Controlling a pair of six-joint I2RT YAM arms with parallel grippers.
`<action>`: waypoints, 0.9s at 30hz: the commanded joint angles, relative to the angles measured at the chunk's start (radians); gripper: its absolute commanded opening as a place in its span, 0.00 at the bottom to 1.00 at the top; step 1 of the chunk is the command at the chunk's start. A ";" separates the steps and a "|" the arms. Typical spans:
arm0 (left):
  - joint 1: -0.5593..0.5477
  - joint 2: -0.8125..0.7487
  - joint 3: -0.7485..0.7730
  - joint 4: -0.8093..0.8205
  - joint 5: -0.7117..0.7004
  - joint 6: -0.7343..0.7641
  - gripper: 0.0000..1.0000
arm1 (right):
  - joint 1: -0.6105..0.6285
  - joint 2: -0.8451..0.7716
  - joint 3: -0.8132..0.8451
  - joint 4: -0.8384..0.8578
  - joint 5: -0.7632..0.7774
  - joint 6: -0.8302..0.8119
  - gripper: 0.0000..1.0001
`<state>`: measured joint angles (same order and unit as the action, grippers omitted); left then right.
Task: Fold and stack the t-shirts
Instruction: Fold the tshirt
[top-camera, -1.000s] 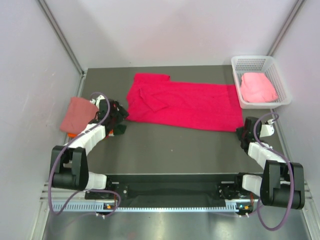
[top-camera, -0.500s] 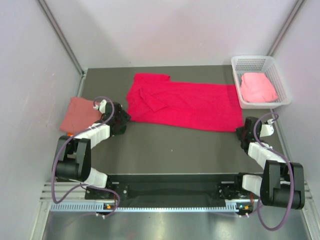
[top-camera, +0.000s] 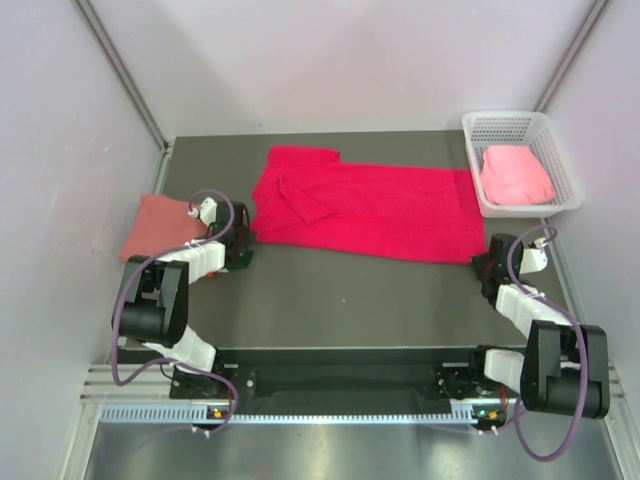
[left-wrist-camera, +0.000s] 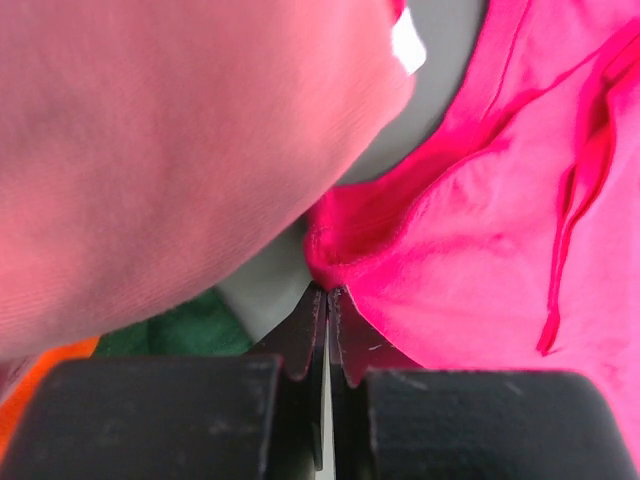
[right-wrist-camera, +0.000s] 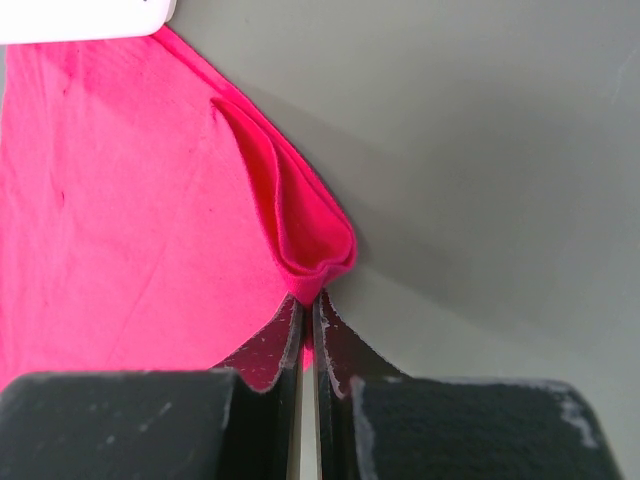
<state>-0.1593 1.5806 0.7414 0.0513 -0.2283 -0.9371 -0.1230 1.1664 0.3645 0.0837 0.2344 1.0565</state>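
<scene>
The crimson-pink t-shirt lies spread flat across the middle of the table. My left gripper sits at its near left corner, shut on a pinch of the hem. My right gripper is shut on the near right corner, where the cloth bunches into a small fold. A folded dusty salmon t-shirt rests at the left, close beside the left gripper, with a sliver of orange cloth showing under it. A light pink t-shirt lies bundled in the basket.
The white mesh basket stands at the back right, its near left corner at the crimson shirt's right edge. A green patch shows beside the left fingers. Grey side walls close in the table on both sides.
My left gripper lowered to the crimson shirt's near left corner and shut on it. The right arm and the shirts have not moved.
</scene>
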 joint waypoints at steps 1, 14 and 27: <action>0.000 -0.010 0.044 0.006 -0.066 -0.009 0.00 | -0.010 -0.016 -0.009 0.028 0.019 -0.013 0.00; 0.000 -0.117 0.225 -0.293 -0.120 -0.023 0.00 | -0.010 -0.123 0.206 -0.309 0.059 -0.009 0.00; 0.001 -0.416 0.078 -0.432 -0.120 0.012 0.00 | -0.010 -0.451 0.113 -0.542 0.051 -0.003 0.00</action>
<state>-0.1635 1.1900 0.9398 -0.3145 -0.3027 -0.9253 -0.1230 0.7361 0.5545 -0.3408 0.2638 1.0519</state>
